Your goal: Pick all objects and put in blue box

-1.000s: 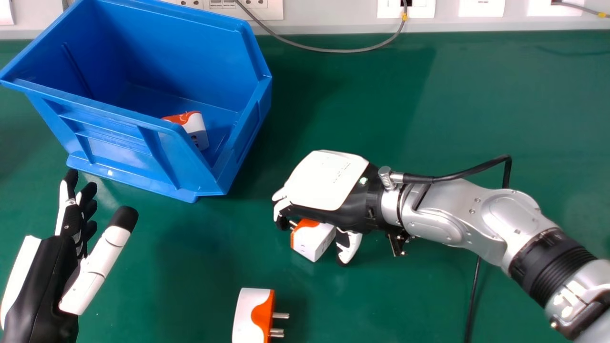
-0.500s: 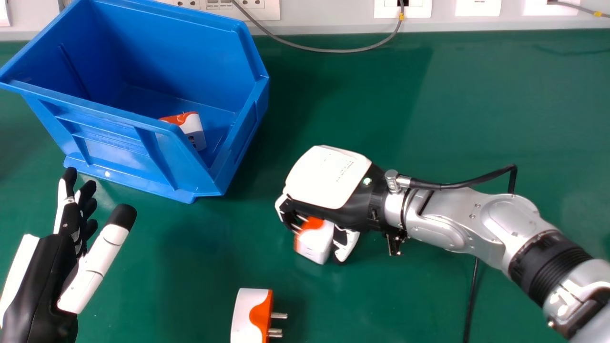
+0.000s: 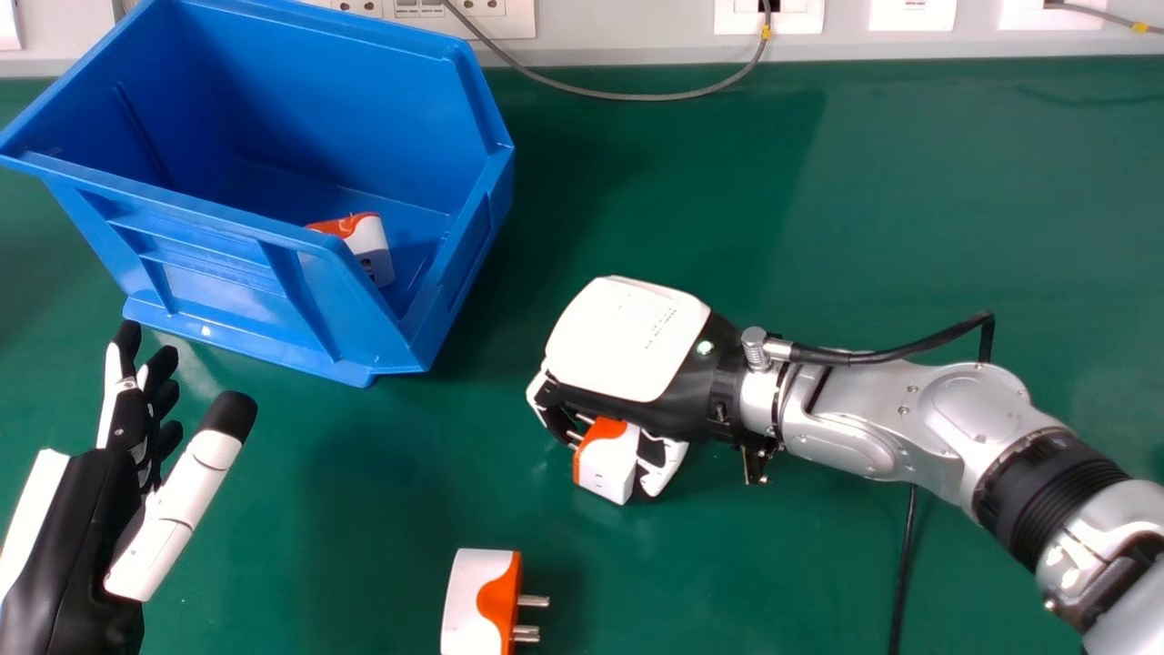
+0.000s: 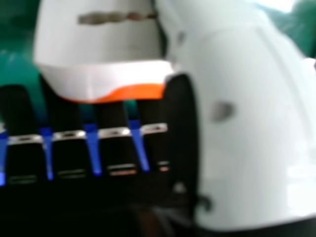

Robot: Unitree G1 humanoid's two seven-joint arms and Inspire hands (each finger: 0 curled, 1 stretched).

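In the head view my right hand (image 3: 627,341) is palm down over the green table, its fingers curled round a white and orange plug adapter (image 3: 607,464). The right hand view has the adapter (image 4: 98,44) between the curled fingers and the thumb of my right hand (image 4: 242,118). A second adapter (image 3: 473,600) lies on the table at the bottom of the head view, prongs pointing right. Inside the blue box (image 3: 227,232), at upper left, rests another adapter (image 3: 366,241). My left hand (image 3: 82,528) stays at lower left with straight fingers, holding nothing.
A grey cable (image 3: 637,95) loops down from the wall sockets (image 3: 768,16) at the table's back edge. A black cable (image 3: 902,573) runs beneath my right forearm. Green table surface (image 3: 391,473) lies between the two hands.
My right hand's fingers have curled in round the adapter, which has shifted slightly right and turned a little. The hand has also moved slightly right.
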